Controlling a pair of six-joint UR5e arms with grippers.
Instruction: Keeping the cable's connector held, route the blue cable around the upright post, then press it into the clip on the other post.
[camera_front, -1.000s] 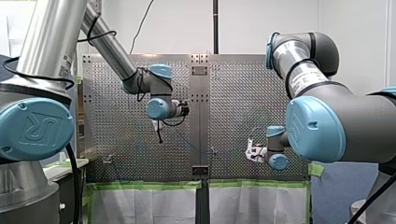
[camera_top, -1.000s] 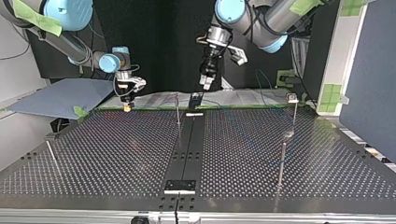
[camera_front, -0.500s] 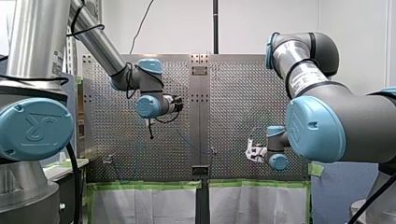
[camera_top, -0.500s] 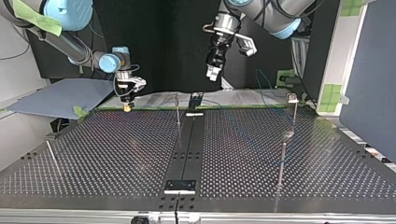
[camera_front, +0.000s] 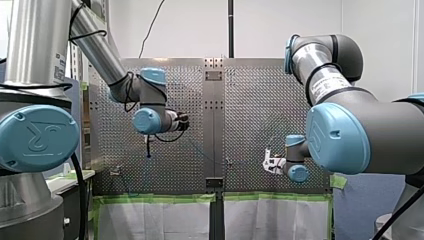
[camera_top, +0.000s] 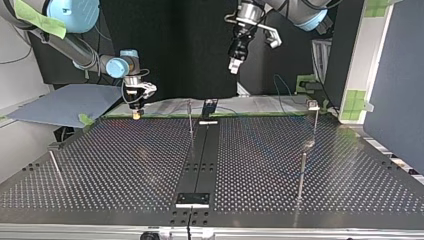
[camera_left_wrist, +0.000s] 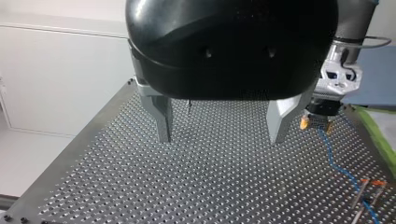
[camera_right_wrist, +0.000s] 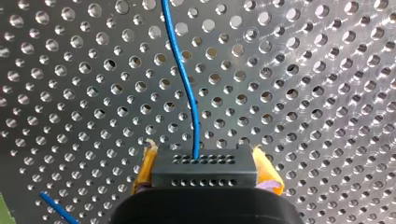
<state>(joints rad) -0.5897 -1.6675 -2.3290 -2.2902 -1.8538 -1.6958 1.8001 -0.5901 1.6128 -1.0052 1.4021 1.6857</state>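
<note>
my right gripper (camera_right_wrist: 204, 161) has its fingers clamped on the connector (camera_right_wrist: 205, 179), the blue cable (camera_right_wrist: 184, 84) trailing ahead of the connector over the table (camera_right_wrist: 303, 93); my left gripper (camera_left_wrist: 219, 139), fingers apart and empty, should probably stay back, clear of the connector and the blue cable.

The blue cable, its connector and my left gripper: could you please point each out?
blue cable (camera_right_wrist: 187, 88), right wrist view, its mid-length.
connector (camera_right_wrist: 204, 170), right wrist view, its black face.
left gripper (camera_left_wrist: 219, 139), left wrist view, midway between its fingertips.
</note>
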